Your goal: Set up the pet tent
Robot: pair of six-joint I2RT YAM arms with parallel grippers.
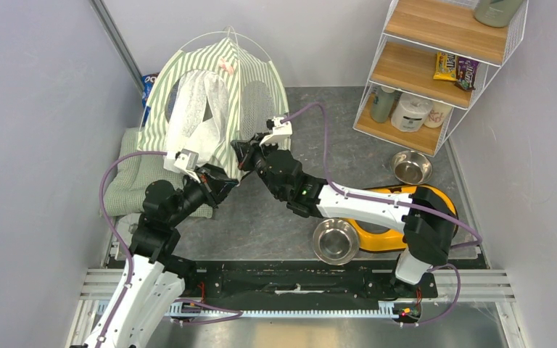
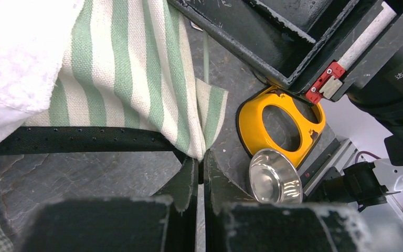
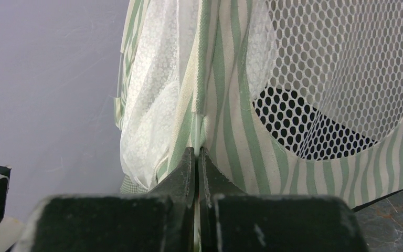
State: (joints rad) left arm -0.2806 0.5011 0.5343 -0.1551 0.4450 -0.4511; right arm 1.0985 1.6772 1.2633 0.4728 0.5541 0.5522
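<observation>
The pet tent (image 1: 214, 94) stood far left on the counter (image 1: 275, 217); left jaws and right jaws each pinched its near striped edge. Uneven tugging could have toppled it or slipped the fabric.

Pet tent (image 1: 210, 94) filling back-left corner, pressing close to left wall (image 1: 36, 145). Cushion (image 1: 132, 181) lying against tent's left foot, blocking that side. Left gripper (image 1: 228, 181) and right gripper (image 1: 241, 154) crowding together at tent's front corner, both pinching its edge. Bare floor (image 1: 355, 152) lying open between tent and wire shelf (image 1: 435, 72). Loose bowl (image 1: 411, 167) and yellow bowl holder (image 1: 373, 238) occupying right side.
</observation>
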